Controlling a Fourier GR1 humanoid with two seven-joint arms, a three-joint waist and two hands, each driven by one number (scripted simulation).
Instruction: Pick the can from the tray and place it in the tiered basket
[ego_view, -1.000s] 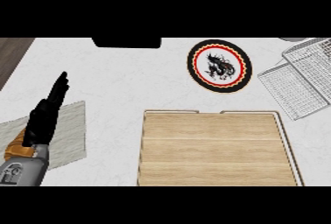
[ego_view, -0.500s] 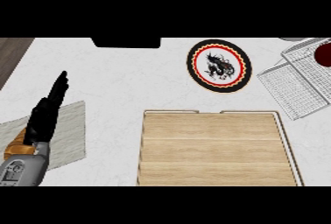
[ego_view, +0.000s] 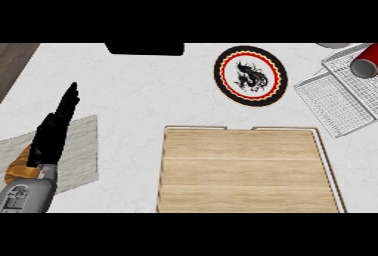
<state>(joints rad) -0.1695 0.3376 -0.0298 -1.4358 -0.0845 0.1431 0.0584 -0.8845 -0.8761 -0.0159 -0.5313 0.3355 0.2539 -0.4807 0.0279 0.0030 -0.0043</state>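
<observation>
- Left hand (ego_view: 53, 131) is resting left of the tray (ego_view: 244, 172), fingers straight and holding nothing; the right hand is not showing.
- Red can (ego_view: 365, 62) is lying at the tiered basket (ego_view: 332, 102), up-right of the tray.
- Pick is looking done; release remains unconfirmed.

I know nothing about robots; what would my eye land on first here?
The round plate with a black dragon inside a red-and-black rim stands out at the upper middle, above a large wooden tray. At the upper right edge a red can lies on the wire basket, and at the left the black left hand rests open over a grey mat.
</observation>
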